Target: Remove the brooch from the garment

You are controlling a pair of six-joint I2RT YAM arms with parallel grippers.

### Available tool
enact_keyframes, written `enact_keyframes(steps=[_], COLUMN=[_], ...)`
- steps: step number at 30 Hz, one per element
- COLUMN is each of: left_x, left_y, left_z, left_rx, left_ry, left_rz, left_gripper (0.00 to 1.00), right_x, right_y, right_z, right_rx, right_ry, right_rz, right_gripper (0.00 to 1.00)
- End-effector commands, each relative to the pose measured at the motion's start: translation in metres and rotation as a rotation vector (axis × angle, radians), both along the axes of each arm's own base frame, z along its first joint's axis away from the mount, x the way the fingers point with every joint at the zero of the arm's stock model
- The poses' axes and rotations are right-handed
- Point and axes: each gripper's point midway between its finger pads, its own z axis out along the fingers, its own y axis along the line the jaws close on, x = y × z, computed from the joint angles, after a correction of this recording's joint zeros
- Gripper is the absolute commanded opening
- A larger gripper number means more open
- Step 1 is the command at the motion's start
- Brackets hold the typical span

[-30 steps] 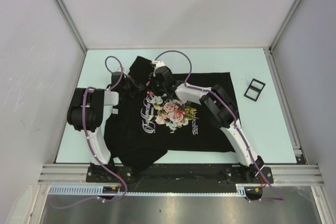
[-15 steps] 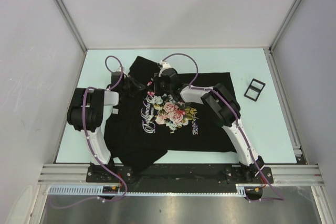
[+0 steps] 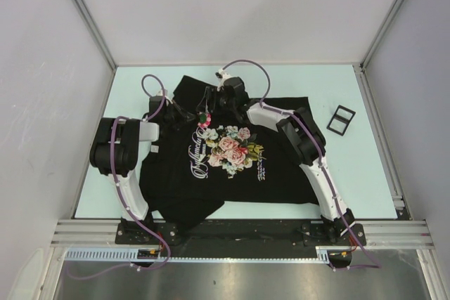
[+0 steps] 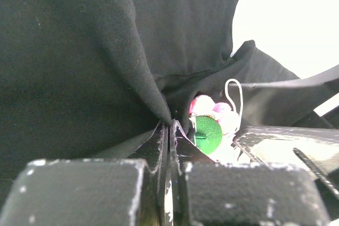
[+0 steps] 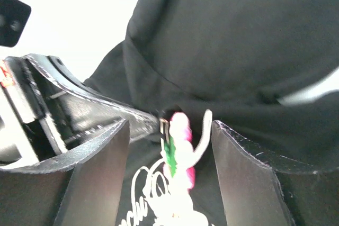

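While one left pincer [image 4: 169, 126] is clamping a fold of the single garment [image 3: 281, 173], one right pincer [image 5: 170, 125] is standing released, straddling the single brooch [image 5: 179, 146], which is sitting just beside the printed bouquet [image 3: 228, 149].

- We log the garment [image 3: 176, 187]: a black T-shirt, rose print up, spread across the worktop's middle. Its fabric is drawn into raised folds on the far side of the print.
- We log the brooch [image 3: 204, 116]: small, pink with green, sitting among those folds.
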Motion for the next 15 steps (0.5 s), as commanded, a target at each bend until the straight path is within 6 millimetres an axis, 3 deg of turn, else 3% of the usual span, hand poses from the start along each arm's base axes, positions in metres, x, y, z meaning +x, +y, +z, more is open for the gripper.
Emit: enact_keyframes(steps=[1, 10, 15], left_x=[0.006, 0.006, 0.006], left_y=[-0.006, -0.007, -0.007], left_z=[0.01, 0.011, 0.011], left_rx=[0.0, 0.001, 0.0], left_ry=[-0.047, -0.047, -0.047], left_rz=[-0.04, -0.042, -0.043], left_gripper=[0.0, 0.0, 0.0], right_x=[0.0, -0.001, -0.002], right_y=[0.013, 0.011, 0.013], right_z=[0.002, -0.014, -0.013], right_rx=[-0.013, -0.036, -0.017], right_ry=[-0.01, 0.031, 0.031], right_rz=[0.061, 0.057, 0.065], right_gripper=[0.67, 0.6, 0.47])
